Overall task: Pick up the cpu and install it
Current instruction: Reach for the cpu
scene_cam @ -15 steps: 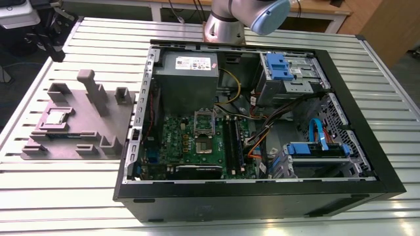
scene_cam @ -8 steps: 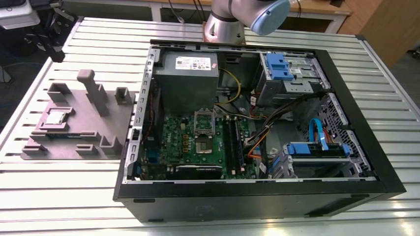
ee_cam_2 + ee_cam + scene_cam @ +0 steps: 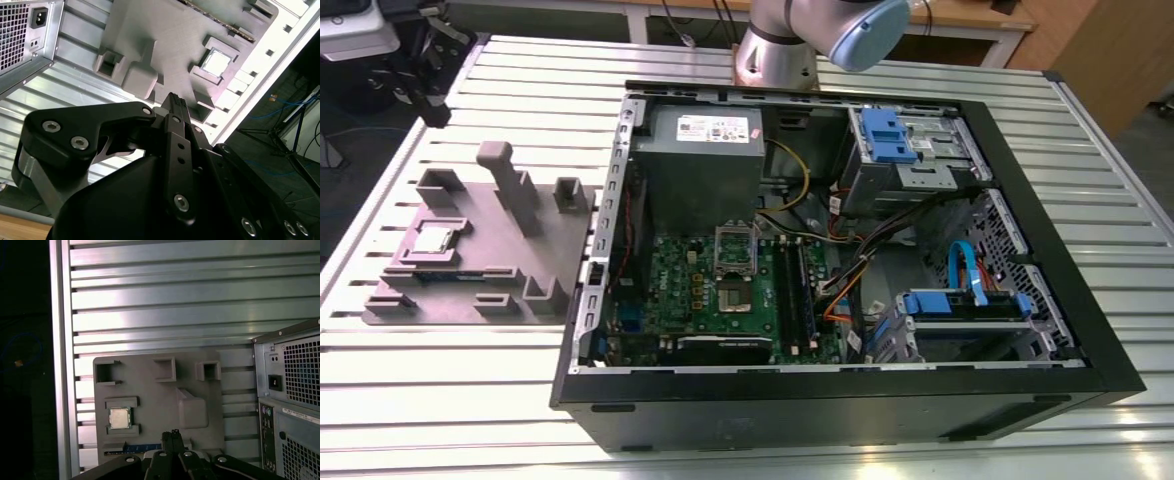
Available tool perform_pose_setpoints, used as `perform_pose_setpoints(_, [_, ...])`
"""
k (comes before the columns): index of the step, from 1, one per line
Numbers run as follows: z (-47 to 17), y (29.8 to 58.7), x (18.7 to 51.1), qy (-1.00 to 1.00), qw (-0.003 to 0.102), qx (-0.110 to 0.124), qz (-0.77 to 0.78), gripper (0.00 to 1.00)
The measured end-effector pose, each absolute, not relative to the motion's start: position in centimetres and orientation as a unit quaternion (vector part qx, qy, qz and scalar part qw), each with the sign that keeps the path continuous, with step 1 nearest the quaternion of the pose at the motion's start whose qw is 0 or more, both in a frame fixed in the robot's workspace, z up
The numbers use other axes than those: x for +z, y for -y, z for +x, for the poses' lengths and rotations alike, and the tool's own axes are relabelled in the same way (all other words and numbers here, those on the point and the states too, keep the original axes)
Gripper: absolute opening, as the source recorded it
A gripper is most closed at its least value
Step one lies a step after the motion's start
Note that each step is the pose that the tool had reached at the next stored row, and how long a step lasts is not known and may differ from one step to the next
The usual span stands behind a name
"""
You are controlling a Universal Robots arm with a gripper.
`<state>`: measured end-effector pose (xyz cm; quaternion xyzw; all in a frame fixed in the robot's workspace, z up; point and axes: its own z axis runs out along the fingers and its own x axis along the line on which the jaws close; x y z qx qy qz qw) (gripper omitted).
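Black gripper (image 3: 173, 432), nearest the lens in both wrist views, with its fingers (image 3: 175, 125) pressed together and holding nothing; it hangs above the grey fixture plate (image 3: 160, 390), apart from it. The cpu (image 3: 120, 418) lies flat, silvery top up, in a square recess of that plate, ungrasped. In the exterior view the plate occupies the middle left of the frame, resting on the slatted metal desk (image 3: 454, 400) just beside the open computer case (image 3: 854, 410). The green motherboard (image 3: 707, 290) shows inside the case near frame centre. The arm (image 3: 781, 50) stands at upper centre, behind the case.
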<state>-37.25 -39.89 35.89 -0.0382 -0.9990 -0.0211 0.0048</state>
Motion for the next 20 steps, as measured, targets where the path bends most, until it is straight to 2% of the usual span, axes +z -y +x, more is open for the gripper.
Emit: perform_pose_setpoints(20, [-39.6, 39.9, 35.7, 0.999, 0.005, -0.021, -0.038, 0.10])
